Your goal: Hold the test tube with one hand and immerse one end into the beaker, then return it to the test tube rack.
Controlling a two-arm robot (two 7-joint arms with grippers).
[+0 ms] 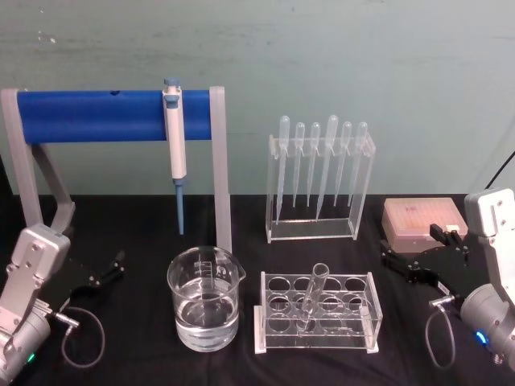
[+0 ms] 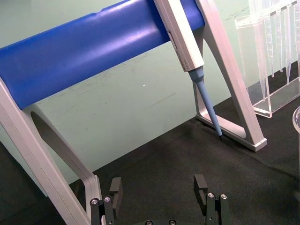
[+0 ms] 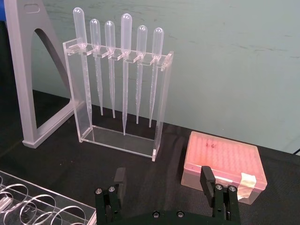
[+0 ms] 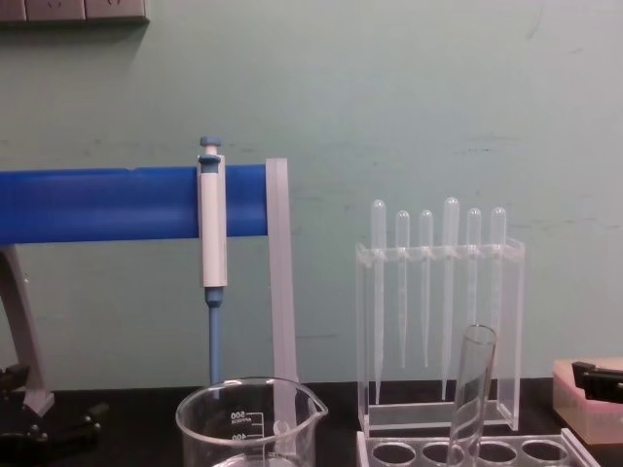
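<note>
The clear tube rack (image 1: 318,318) sits at the near edge of the black worktop (image 1: 137,354), right of centre, and the test tube (image 1: 312,296) stands in one of its middle holes, leaning with its open rim tipped to the right. Just left of the rack stands the beaker (image 1: 204,299), partly filled with clear liquid, spout pointing to the far right. Behind it rises the big stand with the blue bar (image 1: 105,117), where the blue-and-white pipettor (image 1: 175,149) hangs tip down. To the far right of that, the acrylic pipette stand (image 1: 320,186) carries six thin pipettes. A pink tip box (image 1: 422,221) lies at the far right.

The left pincer (image 1: 113,265) rests low at the left edge, its fingers (image 2: 115,190) spread wide and empty. The right pincer (image 1: 414,259) hovers right of the rack, beside the pink box, its fingers (image 3: 207,179) likewise wide apart, holding nothing.
</note>
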